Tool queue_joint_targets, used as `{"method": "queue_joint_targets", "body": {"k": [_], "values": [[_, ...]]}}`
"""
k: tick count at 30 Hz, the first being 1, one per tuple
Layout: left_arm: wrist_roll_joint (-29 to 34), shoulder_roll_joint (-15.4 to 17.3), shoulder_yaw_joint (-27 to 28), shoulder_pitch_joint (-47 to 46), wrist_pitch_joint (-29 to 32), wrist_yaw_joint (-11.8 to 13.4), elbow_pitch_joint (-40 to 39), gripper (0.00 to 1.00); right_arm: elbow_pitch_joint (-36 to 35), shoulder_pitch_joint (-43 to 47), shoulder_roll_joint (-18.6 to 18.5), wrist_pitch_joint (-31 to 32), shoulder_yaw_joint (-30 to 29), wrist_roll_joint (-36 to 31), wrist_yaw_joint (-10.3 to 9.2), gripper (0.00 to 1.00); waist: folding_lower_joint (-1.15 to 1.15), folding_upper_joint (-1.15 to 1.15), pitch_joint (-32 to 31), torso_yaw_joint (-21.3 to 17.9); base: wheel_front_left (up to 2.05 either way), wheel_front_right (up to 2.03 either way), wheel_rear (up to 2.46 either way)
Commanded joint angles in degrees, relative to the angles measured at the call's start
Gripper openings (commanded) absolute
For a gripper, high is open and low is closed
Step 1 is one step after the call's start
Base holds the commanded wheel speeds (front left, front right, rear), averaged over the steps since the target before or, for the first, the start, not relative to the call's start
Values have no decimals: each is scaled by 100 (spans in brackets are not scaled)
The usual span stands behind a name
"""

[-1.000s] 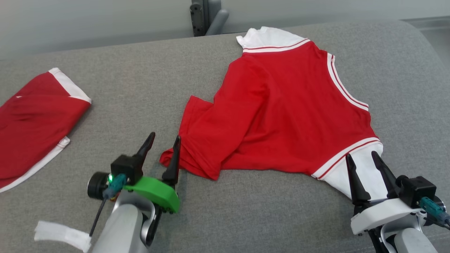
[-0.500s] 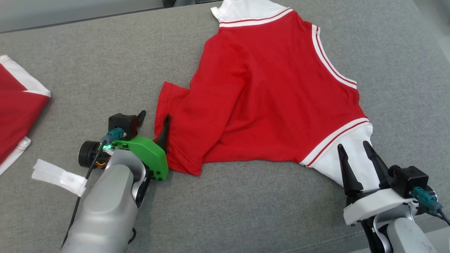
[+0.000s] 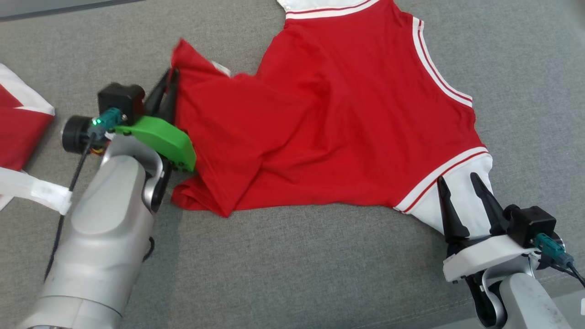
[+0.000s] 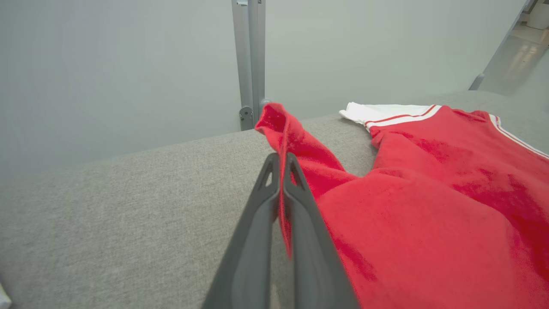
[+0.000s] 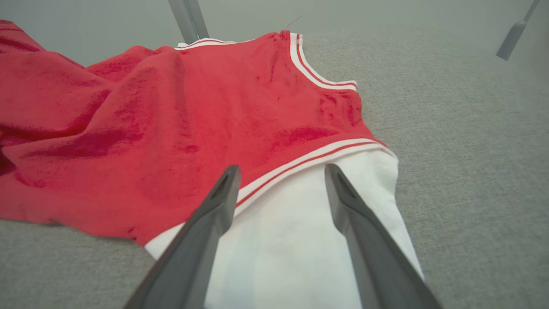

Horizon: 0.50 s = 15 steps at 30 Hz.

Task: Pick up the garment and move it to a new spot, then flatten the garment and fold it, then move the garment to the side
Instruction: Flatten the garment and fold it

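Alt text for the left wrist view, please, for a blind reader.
The left claw, shut, pinches a raised edge of the red garment, which spreads to the right over a grey fabric surface. A pale wall and a metal post stand behind.

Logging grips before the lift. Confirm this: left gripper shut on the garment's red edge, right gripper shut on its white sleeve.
The right gripper is open over the white sleeve: see the right wrist view. The left gripper does hold the garment.
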Motion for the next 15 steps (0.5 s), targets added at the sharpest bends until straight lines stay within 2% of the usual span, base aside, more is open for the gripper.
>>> {"method": "queue_joint_targets", "body": {"k": [1,6,8,9,11,13,15], "values": [[188,171,223,-201,-21,129,-409,0,-27,-130,28,-16,20,32,-7,100,0,42,128,-16,0,0,0],[489,495,454,-775,-23,197,-630,0,31,-241,40,-16,174,44,-8,100,0,42,306,-175,0,0,0],[595,666,513,-1064,-24,225,-477,0,66,-317,54,-16,249,55,-7,100,0,42,389,-304,0,0,0],[728,850,554,-1319,-24,277,-347,0,81,-383,78,-17,286,71,-8,100,0,42,457,-426,0,0,0],[813,948,590,-1436,-23,364,-157,3,98,-388,118,-16,309,74,-8,100,0,42,494,-522,0,0,0],[850,1028,650,-1496,-18,485,19,100,113,-369,142,-16,277,78,-8,100,0,42,496,-573,0,0,0],[844,1029,756,-1423,-18,613,5,100,127,-330,171,-16,220,86,-8,100,0,42,471,-564,0,0,0]]}}
